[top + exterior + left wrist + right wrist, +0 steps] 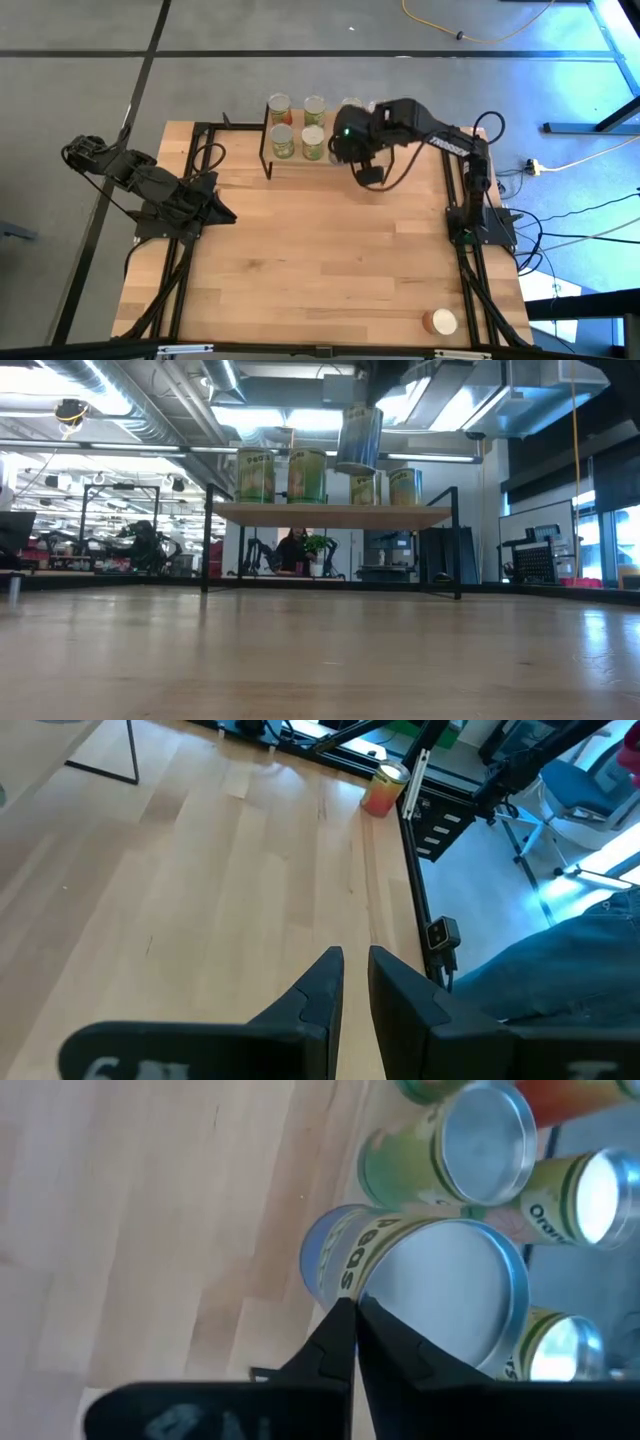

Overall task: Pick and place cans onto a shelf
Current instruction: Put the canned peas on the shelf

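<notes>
Can [358,440] gripped by right end effector [352,1312], above shelf [330,514]

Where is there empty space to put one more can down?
The table is bare between the shelf and the lone can near the front edge. The shelf top is crowded with cans, and the right gripper hangs there.

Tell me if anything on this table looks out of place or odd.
One can sits alone near the table's front right corner, far from the cans grouped on the shelf at the back. In the low view another can hangs tilted above the shelf in the right gripper, not yet set down.
</notes>
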